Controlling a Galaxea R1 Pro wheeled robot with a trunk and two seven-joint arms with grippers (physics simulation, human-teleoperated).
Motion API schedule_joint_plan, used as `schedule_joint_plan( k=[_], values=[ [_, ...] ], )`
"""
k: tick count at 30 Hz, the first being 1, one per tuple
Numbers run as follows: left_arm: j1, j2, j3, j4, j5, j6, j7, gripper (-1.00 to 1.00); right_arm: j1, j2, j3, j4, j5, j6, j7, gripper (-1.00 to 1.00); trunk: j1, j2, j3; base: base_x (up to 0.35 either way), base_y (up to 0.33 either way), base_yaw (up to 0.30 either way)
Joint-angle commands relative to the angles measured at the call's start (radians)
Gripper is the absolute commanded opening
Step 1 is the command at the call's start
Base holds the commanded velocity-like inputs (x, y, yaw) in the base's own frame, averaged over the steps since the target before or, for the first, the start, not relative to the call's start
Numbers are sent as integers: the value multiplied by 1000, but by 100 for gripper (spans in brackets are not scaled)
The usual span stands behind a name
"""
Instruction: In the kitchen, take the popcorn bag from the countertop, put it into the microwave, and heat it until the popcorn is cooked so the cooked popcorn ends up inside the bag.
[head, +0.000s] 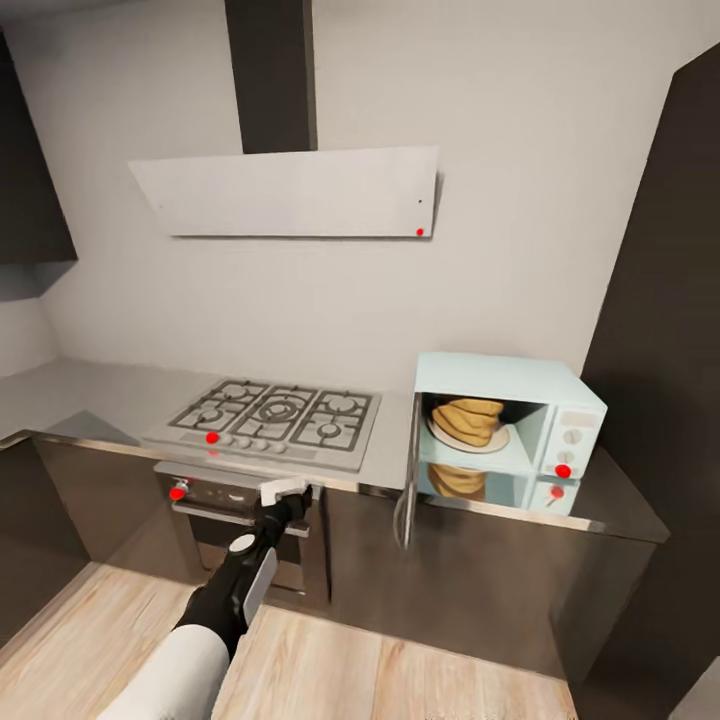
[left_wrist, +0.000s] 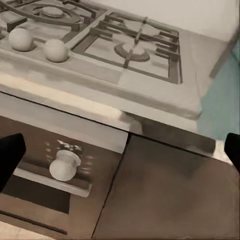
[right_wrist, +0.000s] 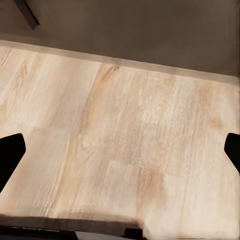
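The squat tan-mustard cloth popcorn bag (head: 467, 421) is sitting on a pale round plate (head: 497, 441) inside the small boxy pale mint-blue microwave (head: 510, 430), whose door (head: 407, 500) is standing open, swung out edge-on towards the camera at the oven's left side. A reflection of the bag is showing in the glossy floor of the cavity below it. The microwave is resting on the smooth grey brushed-steel surface (head: 400, 440), just beside the steel gas hob with dark grates (head: 275, 418), under a slanted white hood (head: 290, 192).

In the head view, the left gripper (head: 285, 492) is reaching forward on its black-and-white arm, hanging in front of the black built-in oven (head: 240, 525) below the hob's front edge, apart from the microwave. In the left wrist view its dark fingers (left_wrist: 10, 157) are showing at opposite edges of the frame, spread wide and holding nothing, with a pale oven knob (left_wrist: 64, 166) and the hob's edge lying between them.

In the right wrist view, the right gripper (right_wrist: 120, 155) is pointing down at the light wooden plank floor (right_wrist: 125, 135), its dark fingers (right_wrist: 10, 155) likewise spread wide apart with nothing between them.
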Motion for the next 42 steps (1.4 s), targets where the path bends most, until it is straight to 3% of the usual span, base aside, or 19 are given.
schedule_joint_plan(
  k=[1, 3, 6, 8, 15, 36, 37, 42],
  values=[
    [-1, -1, 1, 1, 1, 0, -1, 100, 0, 0, -9, -1, 5, -2, 7, 100, 0, 0, 1, 0, 0, -282],
    [-1, -1, -41, 1, 0, 6, -21, 100, -1, 1, -9, -1, 6, -1, -2, 100, 0, 0, 2, 0, 0, -282],
    [0, -1, -150, 1, 1, 7, -67, 100, -1, 1, -8, 1, 7, 0, -11, 100, 0, 0, 4, 0, 0, -282],
    [0, -1, -181, 1, 3, 8, -76, 100, -1, 0, -8, 26, 7, 0, -13, 100, 0, 0, 5, 0, 0, -283],
    [8, -1, -191, 2, 6, 40, -81, 100, -2, -5, -7, 45, 7, 0, -14, 100, 0, 0, 9, 0, 0, -283],
    [24, -1, -191, 0, 11, 41, -80, 100, -1, -6, -2, 50, 9, 0, -14, 100, 0, 0, 22, 0, 0, -283],
    [24, -1, -191, 0, 11, 41, -80, 100, -1, -5, 7, 50, 10, 0, -14, 100, 0, 0, 22, 0, 0, -283],
    [24, -1, -191, 0, 11, 41, -80, 100, -2, -2, 123, 104, 10, 4, -30, 100, 0, 0, 25, 0, 0, -284]
  ],
)
